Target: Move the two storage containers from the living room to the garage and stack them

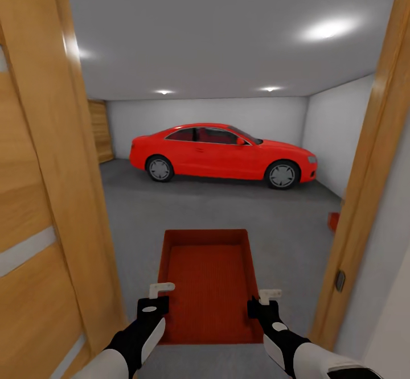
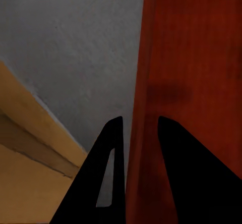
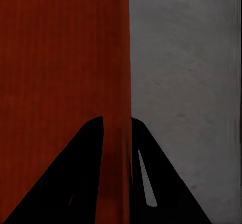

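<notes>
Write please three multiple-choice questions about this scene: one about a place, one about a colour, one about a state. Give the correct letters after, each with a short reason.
1. Where is the car?
A. Inside the container
B. At the far wall of the garage, beyond the container
C. Behind the wooden door

2. What colour is the storage container between the arms?
A. Blue
B. White
C. Red-orange

3. How do the grippers stand at the container?
A. Both shut on its side walls
B. Both open, far above it
C. One of them holding the door

Answers:
1 B: the head view shows the car across the grey floor, by the back wall.
2 C: its walls and bottom are red-orange.
3 A: the left gripper and the right gripper each have a finger on either side of a thin wall.
</notes>
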You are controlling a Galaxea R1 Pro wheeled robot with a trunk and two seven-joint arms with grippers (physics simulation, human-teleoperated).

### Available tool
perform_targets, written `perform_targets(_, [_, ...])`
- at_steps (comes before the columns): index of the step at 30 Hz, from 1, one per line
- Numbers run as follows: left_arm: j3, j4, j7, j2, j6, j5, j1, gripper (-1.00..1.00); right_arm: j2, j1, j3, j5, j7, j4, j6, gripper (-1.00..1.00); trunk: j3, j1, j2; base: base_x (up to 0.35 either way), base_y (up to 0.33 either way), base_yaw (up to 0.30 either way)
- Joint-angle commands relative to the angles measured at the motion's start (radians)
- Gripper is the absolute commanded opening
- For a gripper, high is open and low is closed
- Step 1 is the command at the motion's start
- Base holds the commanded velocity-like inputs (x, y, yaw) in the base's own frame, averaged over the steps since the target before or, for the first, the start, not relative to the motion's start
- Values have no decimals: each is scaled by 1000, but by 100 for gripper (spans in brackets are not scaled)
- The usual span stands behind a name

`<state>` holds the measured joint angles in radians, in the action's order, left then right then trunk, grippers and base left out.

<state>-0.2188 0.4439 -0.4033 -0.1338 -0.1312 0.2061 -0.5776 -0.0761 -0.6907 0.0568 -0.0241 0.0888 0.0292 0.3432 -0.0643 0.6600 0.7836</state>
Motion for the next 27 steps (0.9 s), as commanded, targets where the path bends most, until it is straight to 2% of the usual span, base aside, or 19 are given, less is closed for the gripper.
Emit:
perform_targets(1, [-1, 16, -8, 0, -5, -2, -1, -100, -1, -1, -11, -2, -1, -3, 2, -100, -2, 1, 1, 286, 210, -288])
perform_targets(8, [-1, 17, -8, 0, -5, -2, -1, -100, -1, -1, -11, -2, -1, -3, 2, -100, -2, 1, 1, 176, 99, -211])
perform_targets(19, [-1, 18, -9, 0, -5, -3, -1, -100, -1, -1, -11, -2, -1, -3, 1, -100, -2, 1, 1, 11, 2, -9])
perform_targets(27, [-1, 16, -9, 0, -5, -4, -1, -100, -1, -1, -11, -2, -1, -3, 0, -100, -2, 1, 1, 244, 0, 0])
